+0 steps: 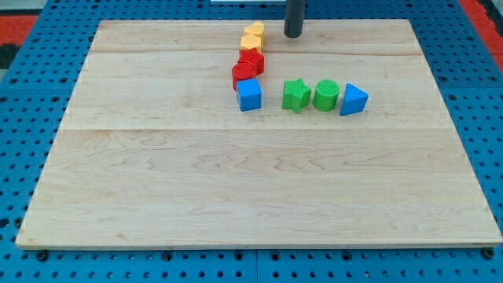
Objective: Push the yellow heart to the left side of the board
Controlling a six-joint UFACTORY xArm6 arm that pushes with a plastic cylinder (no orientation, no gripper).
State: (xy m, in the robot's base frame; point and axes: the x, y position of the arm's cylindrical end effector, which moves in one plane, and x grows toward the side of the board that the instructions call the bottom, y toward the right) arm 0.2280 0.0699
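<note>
Dark and straight, my tip (293, 34) stands near the table's (157, 196) top edge, just to the view's right of the yellow heart (253, 31) and apart from it; I carry no claw to open or close. I judge this the approach: next comes a steady leftward push. I count two yellow blocks, two red, two green, two blue.

Yellow heart (254, 31) lies flat near the board's top edge
</note>
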